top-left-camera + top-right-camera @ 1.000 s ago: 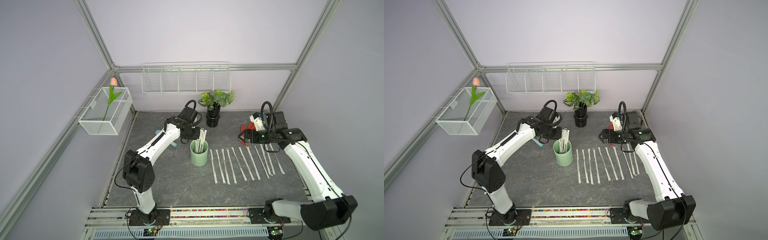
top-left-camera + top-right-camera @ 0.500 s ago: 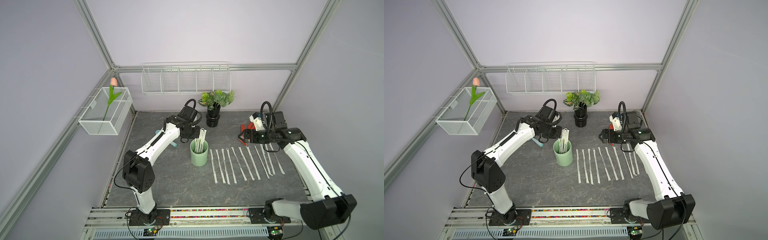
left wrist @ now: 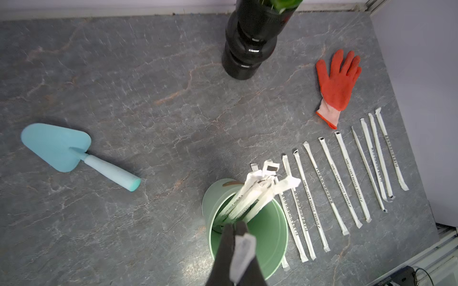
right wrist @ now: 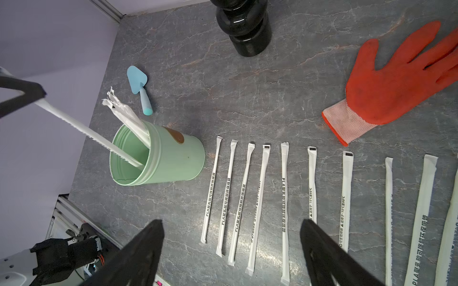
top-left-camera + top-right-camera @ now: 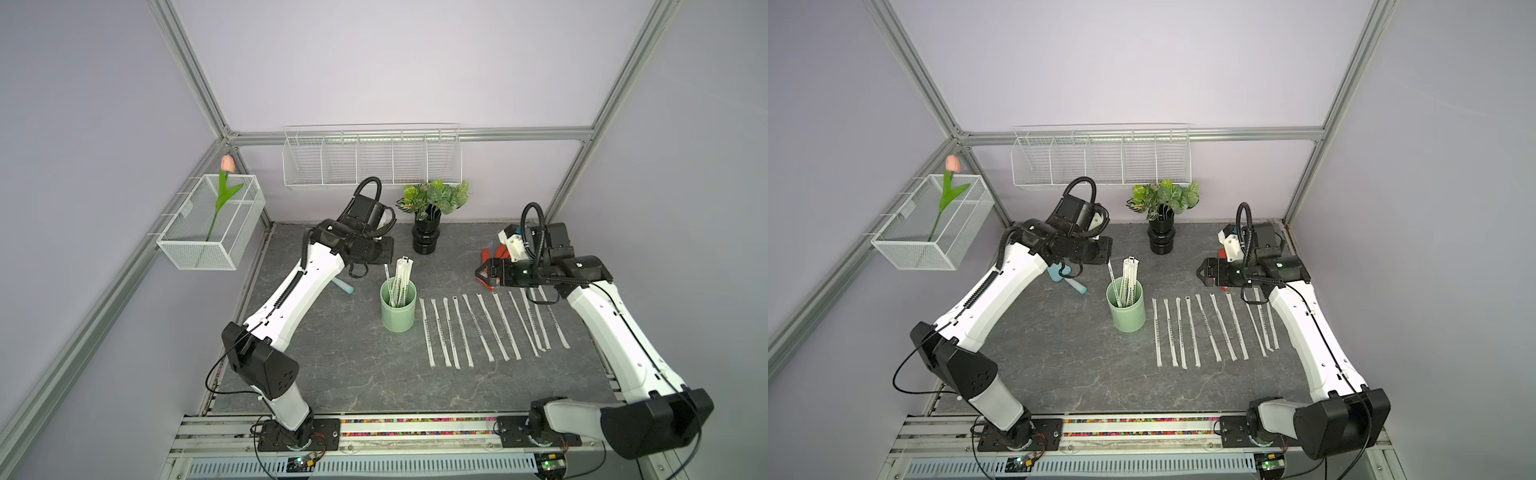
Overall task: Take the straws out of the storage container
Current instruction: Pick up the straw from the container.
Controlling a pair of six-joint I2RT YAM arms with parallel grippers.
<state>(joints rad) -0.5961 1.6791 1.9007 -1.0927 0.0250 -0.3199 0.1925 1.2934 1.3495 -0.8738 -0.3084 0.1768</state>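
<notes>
Left tool [image 3: 235, 230] clenched on one straw [image 4: 84, 131], lower end inside upright mint cup [image 4: 173, 158]. Bundle of straws [image 4: 128, 118] leans in the same cup. Right tool [image 4: 230, 222] spread wide, empty, near the far ends of row of straws [image 4: 284, 185] lying flat on bench [image 5: 332, 374] beside cup.

We see the storage container [image 5: 1126, 311] upright on the grey table [image 5: 1059, 374], with a bunch of straws [image 5: 1130, 276] standing in it. One leaning straw [image 5: 1113, 279] tilts out to the left gripper [image 5: 1108, 261], pinched at its top. Laid straws [image 5: 1212, 328] lie in a row beside the container. The right gripper [image 5: 1201, 275] hovers, jaws spread, over the row's far end.
</notes>
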